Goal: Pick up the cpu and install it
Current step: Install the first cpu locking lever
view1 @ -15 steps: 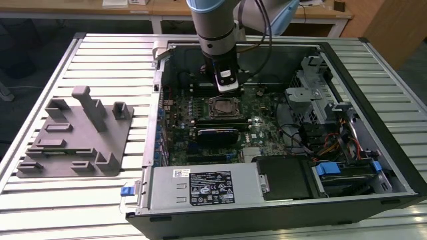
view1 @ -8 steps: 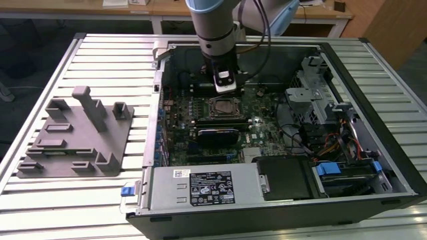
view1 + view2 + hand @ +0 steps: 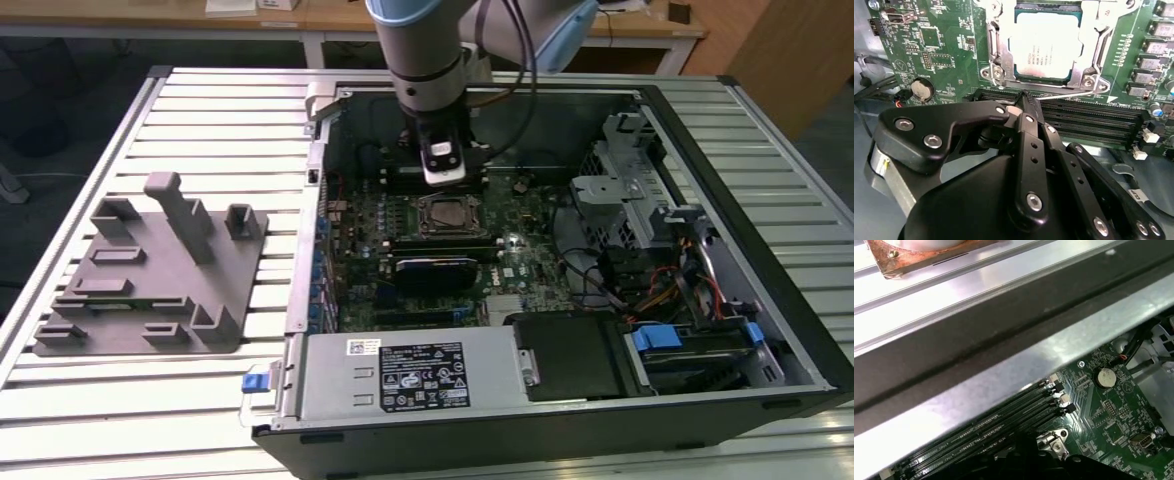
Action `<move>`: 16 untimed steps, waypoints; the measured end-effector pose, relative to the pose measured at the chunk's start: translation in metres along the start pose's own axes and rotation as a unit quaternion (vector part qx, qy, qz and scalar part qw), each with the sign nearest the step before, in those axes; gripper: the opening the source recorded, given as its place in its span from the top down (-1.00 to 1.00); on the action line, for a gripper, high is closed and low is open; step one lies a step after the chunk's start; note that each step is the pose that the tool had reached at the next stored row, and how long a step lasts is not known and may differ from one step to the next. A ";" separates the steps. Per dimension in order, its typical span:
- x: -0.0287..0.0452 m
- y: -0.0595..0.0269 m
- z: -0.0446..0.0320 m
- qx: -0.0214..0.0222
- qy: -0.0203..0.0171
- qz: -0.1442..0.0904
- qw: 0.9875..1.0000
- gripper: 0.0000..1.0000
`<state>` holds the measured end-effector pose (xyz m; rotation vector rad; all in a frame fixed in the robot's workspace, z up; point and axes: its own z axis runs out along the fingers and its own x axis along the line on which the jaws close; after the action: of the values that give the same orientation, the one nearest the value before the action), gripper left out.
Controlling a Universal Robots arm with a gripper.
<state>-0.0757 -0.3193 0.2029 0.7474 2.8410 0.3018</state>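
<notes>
cpu point(image 3: 445, 214) was seen seated in its socket point(image 3: 418, 216), centre of the exterior view; gripper point(image 3: 1025, 100) was found closed and empty nearby; placing judged done, careful clearance called for.

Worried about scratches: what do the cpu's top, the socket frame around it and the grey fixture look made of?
The cpu: likely a metal lid, matte silvery-white, evenly pale with faint print. The socket frame: bare metal, probably steel, with bright glints along its edges. The grey fixture: probably plastic, uniformly dull grey without shine.
</notes>
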 end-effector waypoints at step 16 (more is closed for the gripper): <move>0.0019 0.0004 0.0049 0.001 -0.007 0.021 1.000 0.79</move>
<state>-0.0760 -0.3173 0.1980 0.8069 2.8170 0.2985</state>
